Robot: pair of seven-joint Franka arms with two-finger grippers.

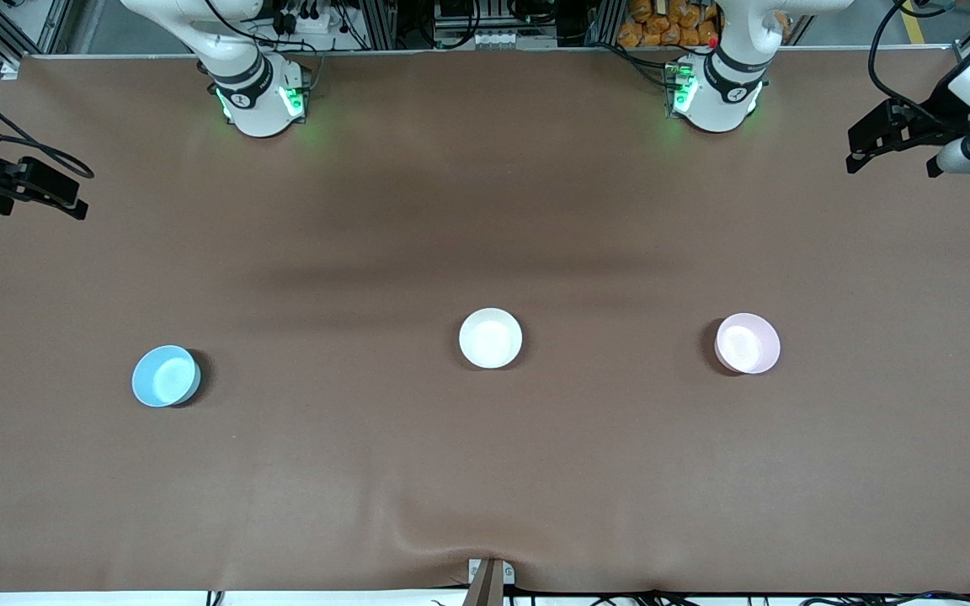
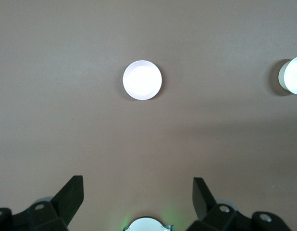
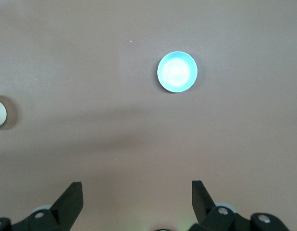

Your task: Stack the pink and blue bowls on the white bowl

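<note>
Three small bowls stand apart in a row on the brown table. The white bowl (image 1: pixel 491 338) is in the middle. The pale pink bowl (image 1: pixel 747 343) is toward the left arm's end, and the light blue bowl (image 1: pixel 166 376) is toward the right arm's end. My left gripper (image 1: pixel 889 160) hangs open and empty high over the left arm's end of the table. Its wrist view (image 2: pixel 137 179) shows the pink bowl (image 2: pixel 142 80) far below and the white bowl (image 2: pixel 292 75) at the picture's edge. My right gripper (image 1: pixel 64 198) hangs open and empty over the right arm's end. Its wrist view (image 3: pixel 136 183) shows the blue bowl (image 3: pixel 177 71).
The brown table cover (image 1: pixel 485 471) has a small wrinkle at the edge nearest the front camera, by a metal bracket (image 1: pixel 489 576). The two arm bases (image 1: pixel 262 93) (image 1: pixel 716 88) stand along the edge farthest from the front camera.
</note>
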